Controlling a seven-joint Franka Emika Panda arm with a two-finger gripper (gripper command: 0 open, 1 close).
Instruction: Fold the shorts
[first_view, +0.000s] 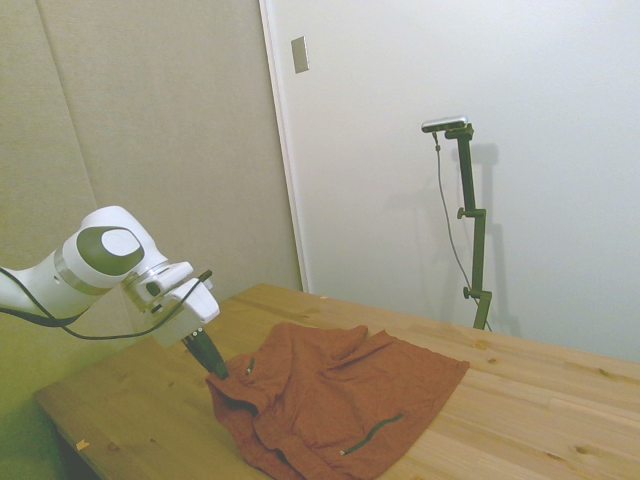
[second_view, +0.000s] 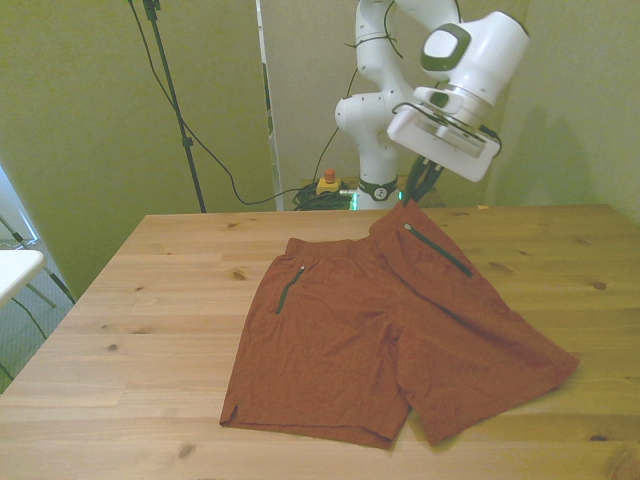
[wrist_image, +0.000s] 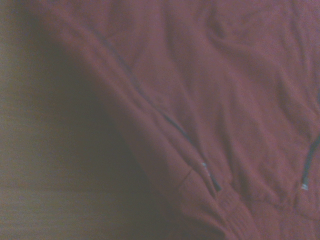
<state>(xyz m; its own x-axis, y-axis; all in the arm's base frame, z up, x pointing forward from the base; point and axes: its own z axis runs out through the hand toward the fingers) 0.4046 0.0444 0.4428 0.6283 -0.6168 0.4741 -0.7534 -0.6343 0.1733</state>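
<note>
Where gripper (first_view: 216, 369) dips, seemingly pinching shorts (first_view: 340, 400) corner

A wooden table (second_view: 150, 300) stands before pale walls (first_view: 500, 100) and a door frame (first_view: 283, 150).

Setting: a robotics lab. A white arm (second_view: 400, 90) is mounted behind a wooden table (second_view: 150, 300). Loose cables (second_view: 215, 160) trail at the upper left of the front view. Plain walls (first_view: 150, 130) and a door (first_view: 420, 130) fill the side view's background.
</note>
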